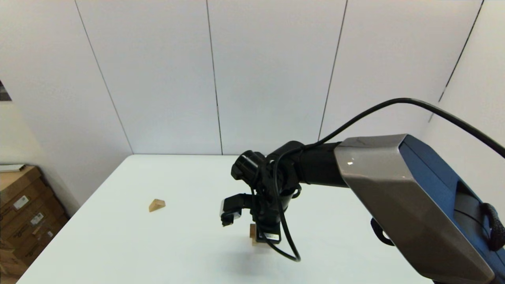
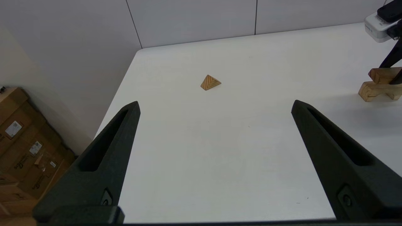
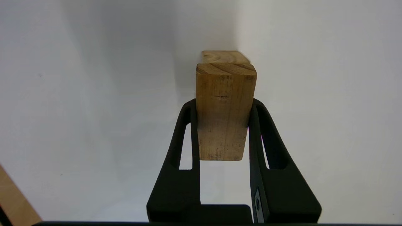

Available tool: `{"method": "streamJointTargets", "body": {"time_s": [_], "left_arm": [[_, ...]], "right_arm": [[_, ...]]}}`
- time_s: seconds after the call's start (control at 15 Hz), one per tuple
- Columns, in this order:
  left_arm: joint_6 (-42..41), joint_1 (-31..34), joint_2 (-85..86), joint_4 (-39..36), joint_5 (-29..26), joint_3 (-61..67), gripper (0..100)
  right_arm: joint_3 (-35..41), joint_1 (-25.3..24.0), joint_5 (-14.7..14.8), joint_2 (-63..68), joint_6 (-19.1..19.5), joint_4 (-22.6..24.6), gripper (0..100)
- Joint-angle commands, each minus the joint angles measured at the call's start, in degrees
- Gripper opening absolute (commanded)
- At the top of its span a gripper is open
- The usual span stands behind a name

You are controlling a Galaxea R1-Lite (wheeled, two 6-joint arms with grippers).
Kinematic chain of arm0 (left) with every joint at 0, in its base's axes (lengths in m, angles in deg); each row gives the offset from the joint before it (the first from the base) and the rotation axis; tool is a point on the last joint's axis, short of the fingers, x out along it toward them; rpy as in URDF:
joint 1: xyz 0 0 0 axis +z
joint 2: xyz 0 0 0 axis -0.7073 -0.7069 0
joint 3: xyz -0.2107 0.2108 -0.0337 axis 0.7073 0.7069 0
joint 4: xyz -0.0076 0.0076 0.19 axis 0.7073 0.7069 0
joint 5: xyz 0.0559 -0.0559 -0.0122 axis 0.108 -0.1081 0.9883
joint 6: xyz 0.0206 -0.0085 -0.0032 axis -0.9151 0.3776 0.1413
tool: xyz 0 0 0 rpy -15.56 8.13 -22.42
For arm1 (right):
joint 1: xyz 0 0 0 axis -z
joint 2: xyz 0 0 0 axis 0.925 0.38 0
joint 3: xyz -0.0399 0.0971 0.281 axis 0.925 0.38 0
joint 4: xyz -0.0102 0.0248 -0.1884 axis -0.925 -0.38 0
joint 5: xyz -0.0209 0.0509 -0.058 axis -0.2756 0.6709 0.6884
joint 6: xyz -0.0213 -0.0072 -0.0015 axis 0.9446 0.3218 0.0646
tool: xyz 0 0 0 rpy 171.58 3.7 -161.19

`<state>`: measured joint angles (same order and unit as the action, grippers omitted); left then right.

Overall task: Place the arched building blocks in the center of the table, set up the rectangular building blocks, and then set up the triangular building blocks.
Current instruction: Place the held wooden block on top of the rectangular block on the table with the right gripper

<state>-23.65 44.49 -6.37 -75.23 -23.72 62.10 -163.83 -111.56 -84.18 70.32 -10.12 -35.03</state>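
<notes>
My right gripper (image 3: 223, 103) is shut on the rectangular block (image 3: 224, 110), a plain tan brick, gripping its two long sides. In the head view this gripper (image 1: 263, 236) points down at the middle of the white table (image 1: 118, 244). The brick (image 2: 384, 75) lies flat on top of the arched block (image 2: 377, 89), which stands with its hollow facing down; only one end of the arch (image 3: 223, 57) shows under the brick. The small triangular wedge (image 1: 157, 205) (image 2: 210, 82) lies alone to the left. My left gripper (image 2: 216, 103) hovers open and empty, short of the wedge.
Stacked cardboard boxes (image 1: 19, 213) (image 2: 25, 147) stand on the floor beyond the table's left edge. A panelled wall rises right behind the far edge. The right arm's black cable (image 1: 288, 240) loops down beside the blocks.
</notes>
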Motion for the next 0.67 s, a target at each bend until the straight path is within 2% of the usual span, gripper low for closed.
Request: {"method": "streamJointTargets", "body": {"time_s": [0.07, 0.67], "left_arm": [[-0.02, 0.00, -0.07, 0.01, 0.05, 0.00, 100], [-0.02, 0.00, -0.07, 0.01, 0.05, 0.00, 100]], "right_arm": [[-0.01, 0.74, 0.00, 0.54, 0.50, -0.03, 0], [-0.01, 1.18, -0.09, 1.33, 0.59, -0.12, 0]]}}
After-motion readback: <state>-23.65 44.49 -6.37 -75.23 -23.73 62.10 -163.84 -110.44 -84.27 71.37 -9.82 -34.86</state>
